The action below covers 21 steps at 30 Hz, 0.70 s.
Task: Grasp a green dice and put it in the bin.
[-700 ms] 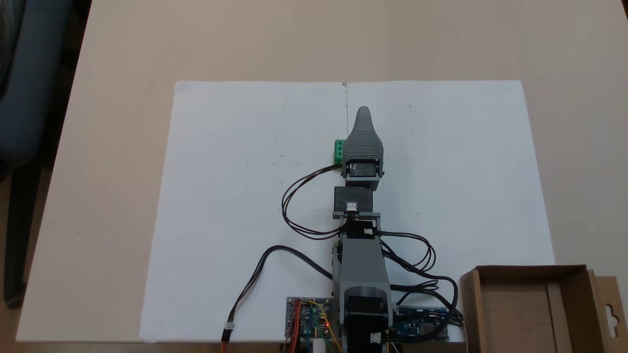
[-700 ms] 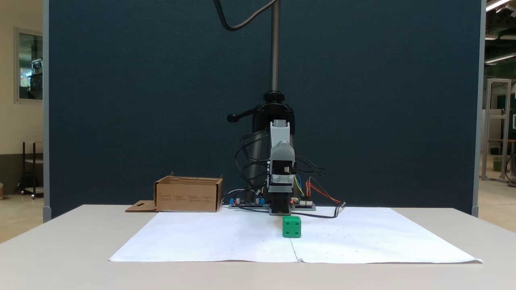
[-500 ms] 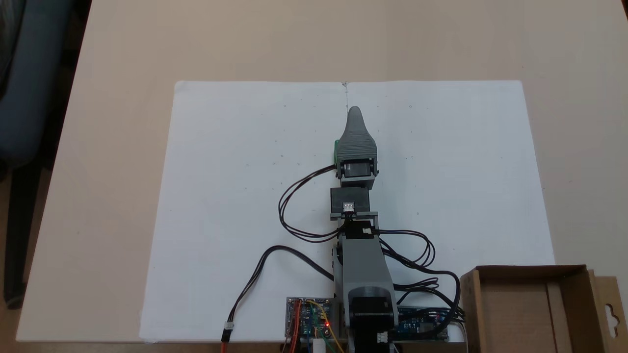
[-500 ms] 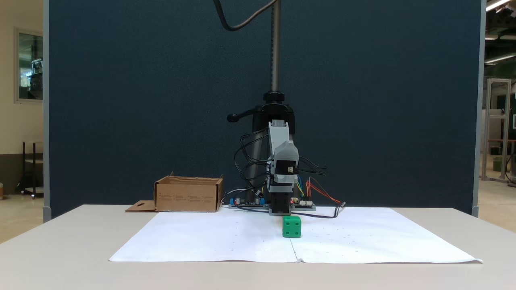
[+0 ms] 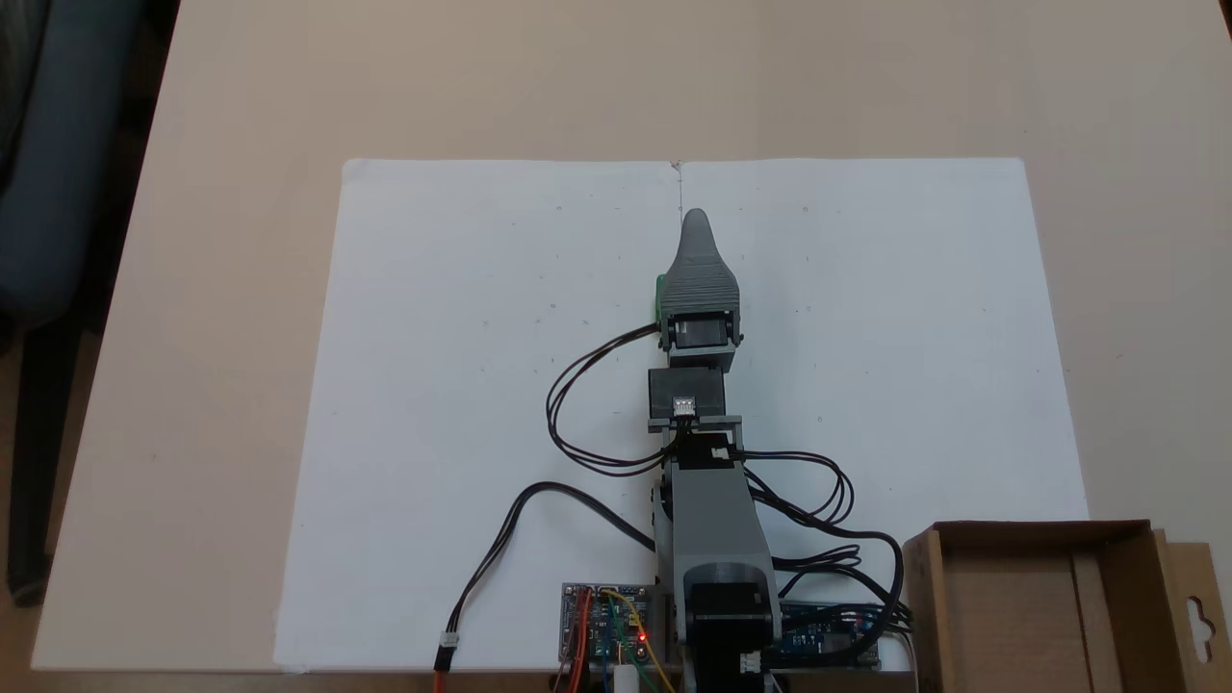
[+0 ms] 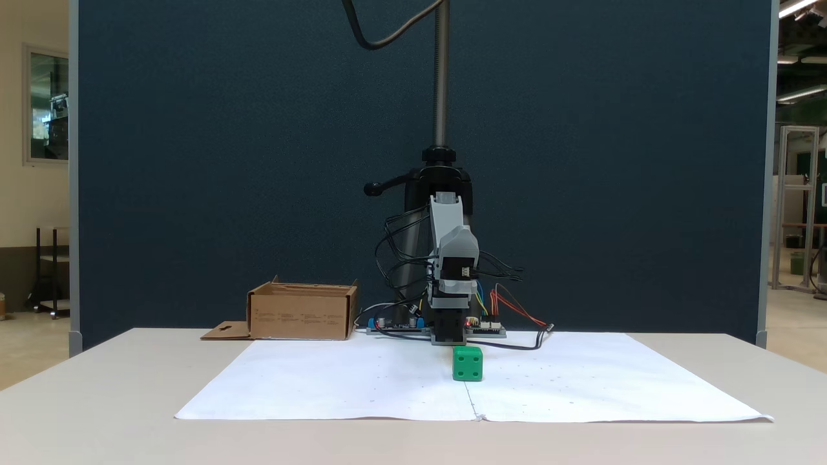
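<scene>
The green dice (image 6: 468, 363) rests on the white paper near its centre fold, apart from anything else. From above, only a thin green edge of the dice (image 5: 660, 293) shows at the left side of the grey gripper (image 5: 695, 223), which hangs over it and points away from the base. Seen from the front, the gripper (image 6: 450, 332) sits well above the dice, slightly to its left. Its jaws lie one over the other, so their spacing is hidden. The bin (image 5: 1039, 528) stands beside the arm's base, and the front view shows the cardboard bin (image 6: 300, 316) at the left.
A white paper sheet (image 5: 462, 404) covers the middle of the tan table (image 5: 241, 115). Black cables (image 5: 577, 404) loop left of the arm, and circuit boards (image 5: 606, 630) lie at its base. A dark partition (image 6: 226, 161) and a camera pole (image 6: 442, 71) stand behind.
The arm swung slightly left in the top-down view and now covers most of the dice. It has held still for the last half second. The dice has not moved.
</scene>
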Available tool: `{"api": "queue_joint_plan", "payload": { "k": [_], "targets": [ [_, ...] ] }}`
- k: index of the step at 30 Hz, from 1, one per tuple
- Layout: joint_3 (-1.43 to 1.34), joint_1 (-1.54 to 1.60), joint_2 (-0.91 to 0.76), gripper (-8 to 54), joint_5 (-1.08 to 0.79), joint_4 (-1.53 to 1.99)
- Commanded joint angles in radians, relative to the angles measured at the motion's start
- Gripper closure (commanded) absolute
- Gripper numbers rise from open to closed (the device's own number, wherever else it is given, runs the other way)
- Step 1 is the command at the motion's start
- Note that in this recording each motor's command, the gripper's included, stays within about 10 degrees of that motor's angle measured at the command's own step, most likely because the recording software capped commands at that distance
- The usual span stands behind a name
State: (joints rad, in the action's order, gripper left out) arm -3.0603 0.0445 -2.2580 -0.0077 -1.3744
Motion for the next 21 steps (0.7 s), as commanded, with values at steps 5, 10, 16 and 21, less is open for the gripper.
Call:
{"api": "queue_joint_plan", "payload": {
  "k": [5,10,16,21],
  "targets": [
    [-0.071,0.011,-0.104,0.4,-0.067,-0.063],
    [-0.071,0.011,-0.104,0.4,-0.067,-0.057],
    [-0.071,0.018,-0.104,0.4,-0.067,-0.038],
    [-0.072,0.015,-0.107,0.4,-0.071,-0.051]
  ]
}}
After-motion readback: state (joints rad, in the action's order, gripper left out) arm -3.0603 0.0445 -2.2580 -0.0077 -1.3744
